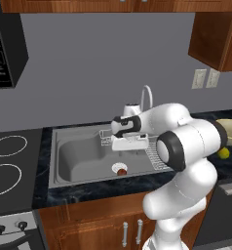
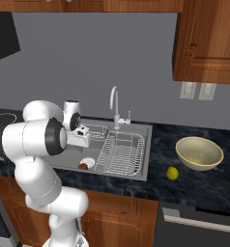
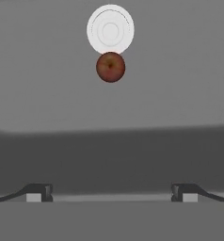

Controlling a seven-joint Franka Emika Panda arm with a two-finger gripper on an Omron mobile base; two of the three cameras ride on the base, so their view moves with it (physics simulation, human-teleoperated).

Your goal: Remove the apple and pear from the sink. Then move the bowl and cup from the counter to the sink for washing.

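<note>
The sink point(image 1: 79, 161) holds the apple point(image 3: 110, 67), touching the drain's point(image 3: 110, 29) near edge – stem end up; bowl point(image 2: 199, 152) empty on the desk point(image 2: 194, 181); tool point(image 3: 111, 192) released, empty.

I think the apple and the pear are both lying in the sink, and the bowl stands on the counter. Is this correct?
Not fully. Only the apple lies in the sink, beside the drain. The pear lies on the counter, in front of the bowl, as the right base view shows. The bowl does stand on the counter.

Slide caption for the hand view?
Open gripper hangs above the sink, apple beside the drain.
</note>
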